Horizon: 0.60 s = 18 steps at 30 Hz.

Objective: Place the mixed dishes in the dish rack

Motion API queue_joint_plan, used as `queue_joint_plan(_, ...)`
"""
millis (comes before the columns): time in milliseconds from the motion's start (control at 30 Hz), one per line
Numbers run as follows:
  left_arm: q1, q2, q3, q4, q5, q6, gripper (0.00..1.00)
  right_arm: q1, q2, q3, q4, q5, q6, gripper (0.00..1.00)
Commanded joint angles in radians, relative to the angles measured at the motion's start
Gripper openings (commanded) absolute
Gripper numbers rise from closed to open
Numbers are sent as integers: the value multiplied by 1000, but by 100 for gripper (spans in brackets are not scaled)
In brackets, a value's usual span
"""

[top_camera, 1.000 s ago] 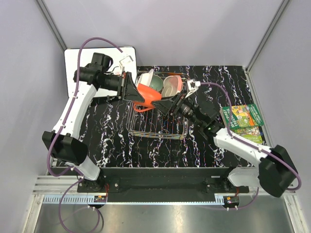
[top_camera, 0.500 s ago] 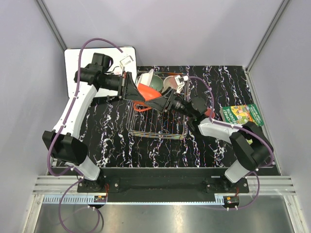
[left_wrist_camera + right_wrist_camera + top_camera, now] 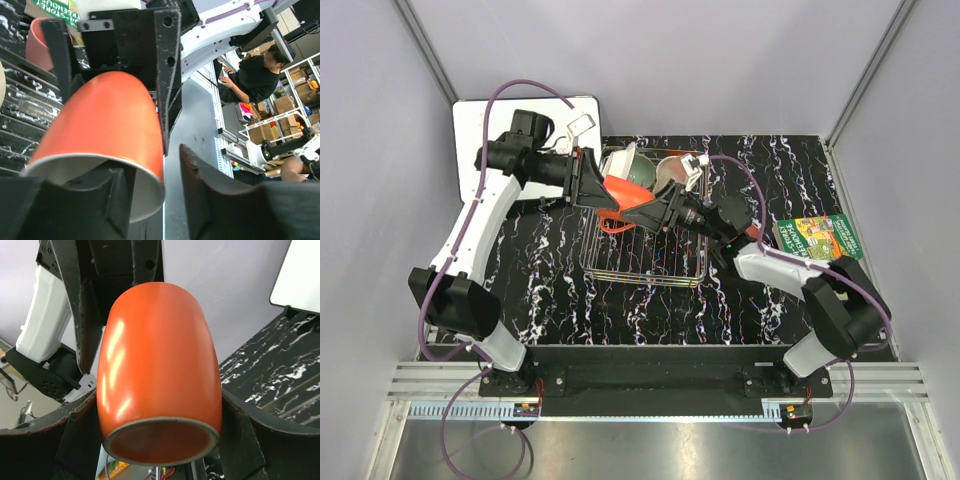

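- Overhead first: two arms meet above the far-left part of one dish rack [image 3: 645,262], which stands mid-table on the black marbled table [image 3: 550,270].
- One orange mug [image 3: 625,192] hangs in the air between them, lying on its side over the rack's left half. The left gripper [image 3: 600,190] is at its mouth end and the right gripper [image 3: 660,212] at its base end.
- Three dishes stand at the rack's far end: one white plate [image 3: 623,157] on edge at the left, one mint green bowl [image 3: 642,172] beside it, and one cream bowl [image 3: 670,172] to the right, partly hidden by the right wrist.
- One whiteboard [image 3: 520,125] lies at the far left and one green book [image 3: 820,240] at the right, both outside the rack.
- Left wrist: one finger sits inside the mug's mouth under the rim. The other finger stands outside with a clear gap to the wall, so this claw is loosened and not pinching. The right claw's two black fingers show just beyond the mug.
- One pink rounded dish [image 3: 35,45] shows far left, too cut off to name.
- Right wrist: the mug's base faces the camera and fills the space between both fingers, which are spread wide along its sides. They look to be against the wall, but I cannot tell whether they press.
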Motion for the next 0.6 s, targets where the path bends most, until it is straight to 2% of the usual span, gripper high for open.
queue_joint_plan(0, 32, 3, 24, 61, 208, -51, 64, -8, -183, 1, -124, 50, -154, 0)
queue_joint_plan(67, 44, 4, 24, 61, 195, -56, 72, -8, -221, 19, -274, 68, -234, 0)
queue_joint_plan(100, 52, 7, 24, 62, 186, -53, 91, -8, -252, 30, -335, 74, -259, 0)
queue_joint_plan(133, 69, 10, 27, 62, 178, -56, 99, -7, -264, 43, -467, 79, -280, 0)
queue_joint_plan(200, 93, 13, 38, 61, 145, -56, 99, -8, -284, 95, -625, 96, -352, 0)
queue_joint_plan(233, 122, 15, 41, 62, 132, -53, 99, -7, -286, 117, -785, 105, -375, 0)
queue_joint_plan(333, 181, 15, 34, 62, 57, -34, 99, -7, -277, 215, -1034, 146, -457, 0)
queue_joint_plan(433, 207, -2, -17, 62, -56, 9, 99, -4, -237, 311, -1240, 211, -526, 0)
queue_joint_plan(567, 207, -30, -121, 61, -186, 101, 99, 42, -141, 450, -1414, 344, -638, 0)
